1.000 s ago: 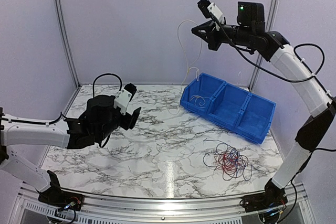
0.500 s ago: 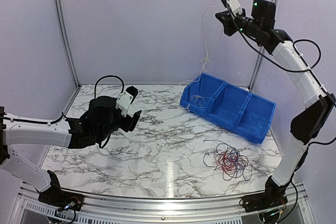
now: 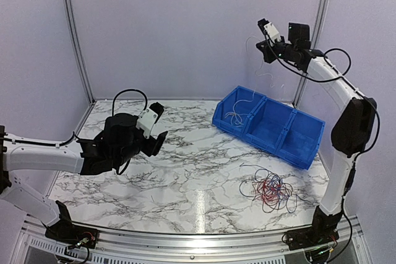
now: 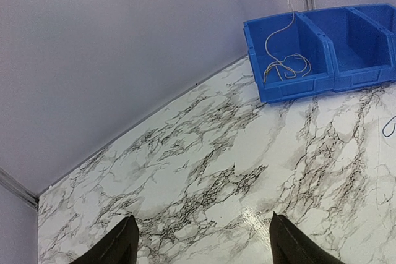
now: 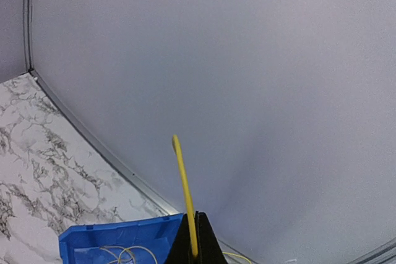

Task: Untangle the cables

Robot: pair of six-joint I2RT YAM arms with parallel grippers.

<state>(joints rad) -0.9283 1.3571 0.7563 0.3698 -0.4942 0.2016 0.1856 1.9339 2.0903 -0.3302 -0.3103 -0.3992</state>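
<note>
Upper right, right end effector (image 3: 263, 46) clamps a wire (image 5: 184, 196) hanging down into the bin (image 4: 297, 88); left end effector (image 4: 201, 239) gapes.

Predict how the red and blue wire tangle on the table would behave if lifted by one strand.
Probably floppy: the pale wire held by the right gripper droops limply into the blue bin. Likely light: hair-thin. The tangle may rise as one clump, since its loops interlock.

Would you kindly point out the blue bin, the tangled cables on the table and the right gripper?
blue bin (image 3: 294, 156), top external view, on its near front wall.
tangled cables (image 3: 269, 190), top external view, middle of the bundle.
right gripper (image 5: 197, 221), right wrist view, shut fingertips pinching a pale cable (image 5: 184, 183).
</note>
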